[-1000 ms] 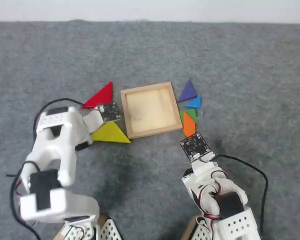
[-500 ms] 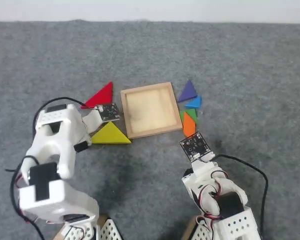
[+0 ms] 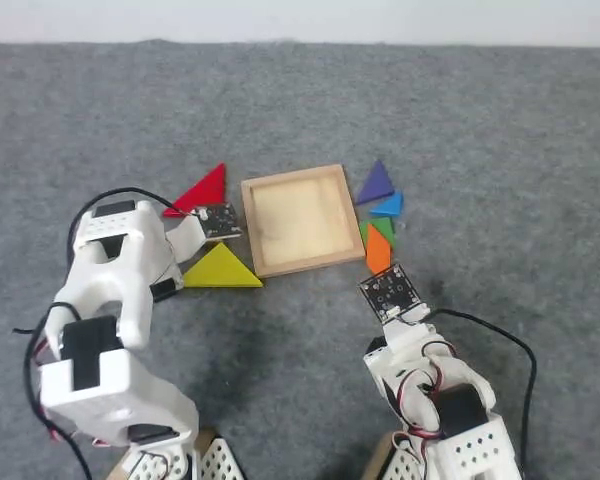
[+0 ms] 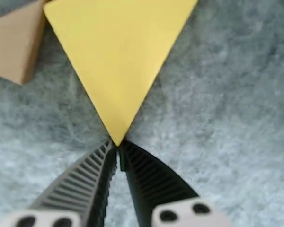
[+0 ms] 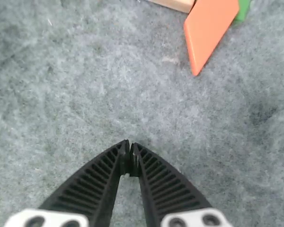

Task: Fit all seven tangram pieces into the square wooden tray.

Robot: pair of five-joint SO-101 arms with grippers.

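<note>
My left gripper (image 4: 117,150) closed, holding nothing, tips at corner of flat yellow triangular piece (image 4: 118,61) beside square wooden tray (image 3: 302,262); risk: closed tips shove piece, pivoting it on grey felt counter (image 4: 227,118); right gripper (image 5: 129,153) likewise closed, empty.

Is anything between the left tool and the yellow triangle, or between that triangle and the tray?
Nothing visible. The left tool, shut, sits at a corner of the yellow triangle, which lies beside the wooden tray with only carpet between.
</note>
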